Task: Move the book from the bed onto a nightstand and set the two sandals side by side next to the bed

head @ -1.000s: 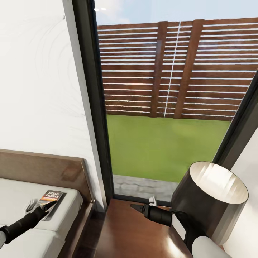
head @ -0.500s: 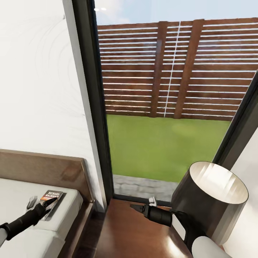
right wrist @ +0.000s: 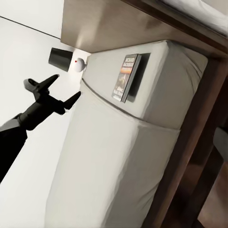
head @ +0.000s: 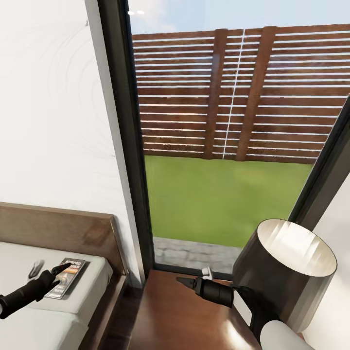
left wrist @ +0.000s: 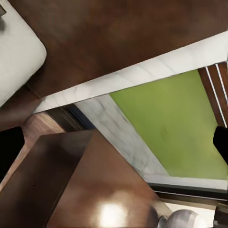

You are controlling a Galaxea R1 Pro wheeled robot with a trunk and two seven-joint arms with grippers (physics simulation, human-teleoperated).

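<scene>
The book (head: pixel 66 278) lies flat on the pale mattress of the bed (head: pixel 29 325), close to the headboard corner; it also shows as the book (right wrist: pixel 126 78). My left gripper (head: pixel 48 268) hovers open high over the book's left part, one dark finger above its cover. From the side, the left gripper (right wrist: pixel 69 84) stands spread, well above the mattress and apart from the book. My right gripper (head: pixel 181 281) hangs low over the glossy nightstand (head: pixel 175 321), open and holding nothing. The sandals are out of view.
A dark cylindrical lamp (head: pixel 287 272) stands on the nightstand just right of my right arm. A tall dark-framed window (head: pixel 228 146) with fence and grass lies behind. The brown headboard (head: pixel 58 228) meets the white wall. A narrow floor gap separates bed and nightstand.
My left arm has pulled left and a little back, bringing its open fingers over the book's left part. The book, right arm and camera have stayed put.
</scene>
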